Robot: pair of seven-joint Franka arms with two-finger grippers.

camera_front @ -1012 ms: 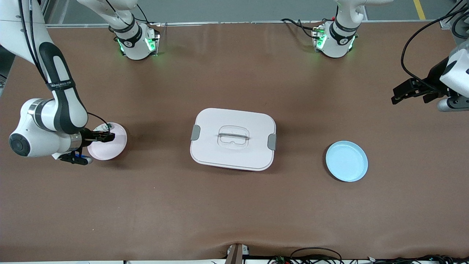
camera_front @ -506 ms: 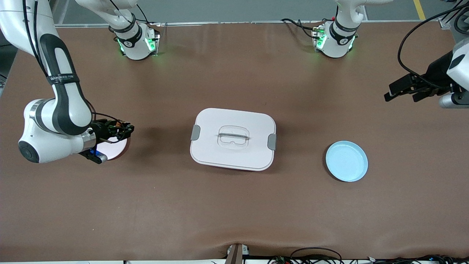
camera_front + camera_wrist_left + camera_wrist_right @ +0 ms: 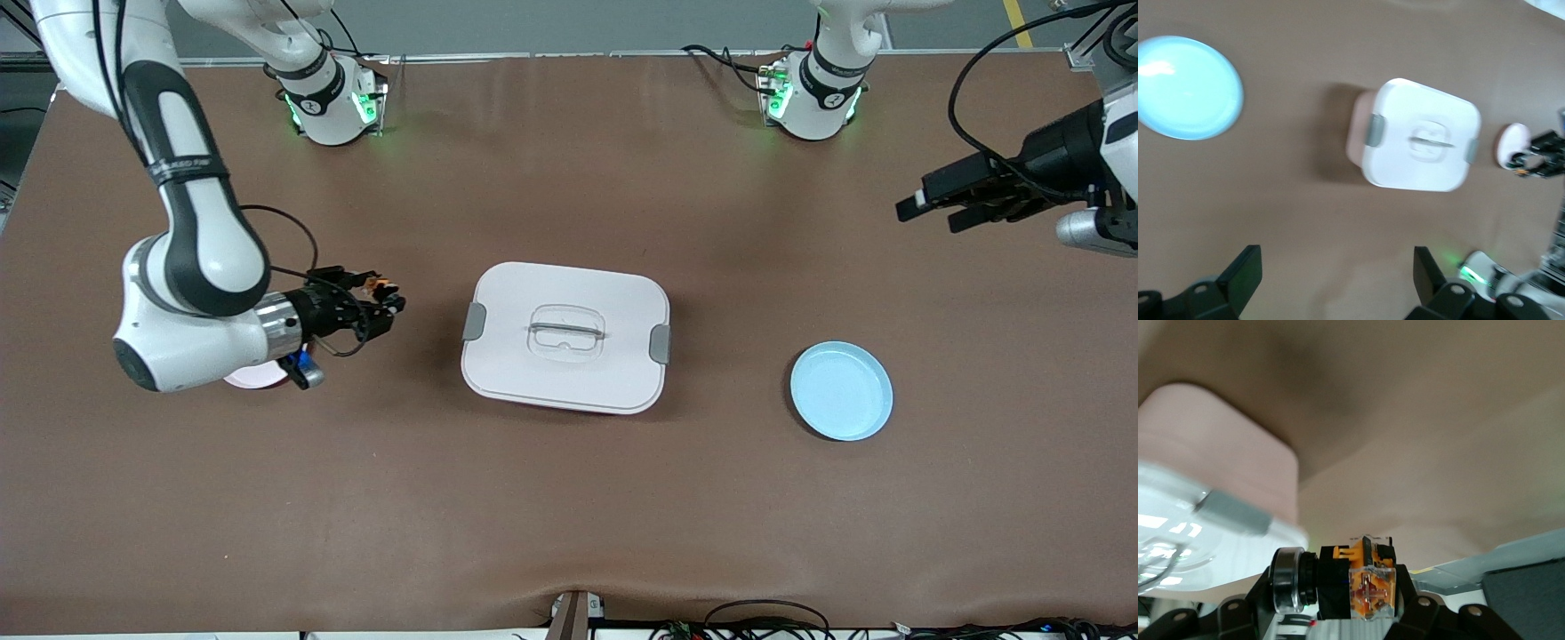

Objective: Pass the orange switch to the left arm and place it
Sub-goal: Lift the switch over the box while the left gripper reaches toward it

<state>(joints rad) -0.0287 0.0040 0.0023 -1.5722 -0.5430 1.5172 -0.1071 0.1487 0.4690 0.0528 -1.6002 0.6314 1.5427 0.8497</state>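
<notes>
R gripper point(image 3: 384, 307) beside box point(image 3: 565, 336), fingers clamped on orange switch point(image 3: 1361, 583); L gripper point(image 3: 933, 206) over tabletop point(image 3: 569, 498), well apart from box, fingers wide.

- Light blue plate point(image 3: 841, 391) lies toward the left arm's end of the table point(image 3: 569, 498).
- Pink plate point(image 3: 253, 380), mostly hidden, seemingly empty, toward the right arm's end.

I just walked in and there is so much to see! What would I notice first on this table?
First, the big white box in the middle of the table. Then the right gripper, in the air between the pink plate and the box, jaws shut on the tiny orange switch. The blue plate lies toward the left arm's end.
</notes>
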